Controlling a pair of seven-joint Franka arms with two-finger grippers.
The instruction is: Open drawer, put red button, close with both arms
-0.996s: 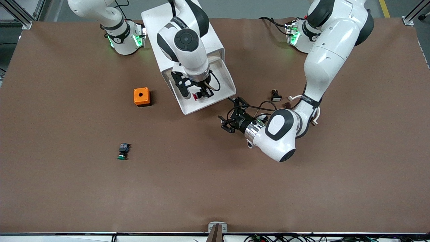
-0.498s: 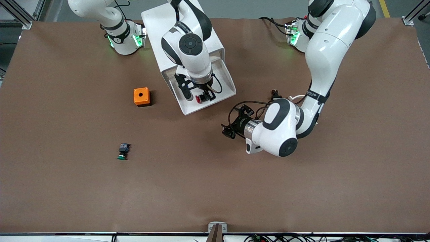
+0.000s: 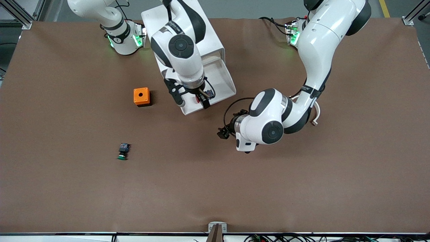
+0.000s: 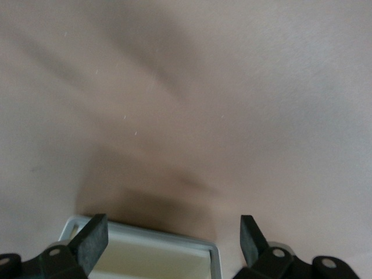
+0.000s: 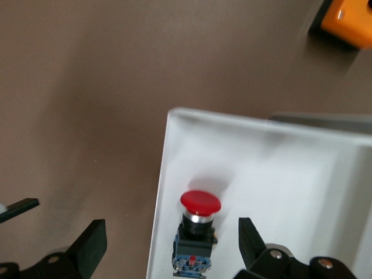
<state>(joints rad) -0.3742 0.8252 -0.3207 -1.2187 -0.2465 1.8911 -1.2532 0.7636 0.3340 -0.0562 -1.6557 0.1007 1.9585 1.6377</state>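
Observation:
The drawer (image 3: 224, 78) stands pulled out of the white cabinet (image 3: 150, 19), its tray open. The red button (image 5: 196, 229) lies on its side in the tray, close to the tray's wall, and shows partly in the front view (image 3: 198, 98). My right gripper (image 3: 190, 99) hangs open just above it; one finger is over the tray (image 5: 273, 174) and the other over the table outside it. My left gripper (image 3: 223, 131) is open and empty, well above the table near the drawer's front corner (image 4: 174, 254).
An orange box (image 3: 141, 96) with a round hole sits on the table beside the drawer, toward the right arm's end, and shows in the right wrist view (image 5: 347, 23). The green-capped button (image 3: 123, 151) lies nearer the front camera.
My right gripper has shifted toward the drawer's front lip and now stands open over the red button. The left arm's wrist has rolled and swung; its gripper stays near the drawer's corner.

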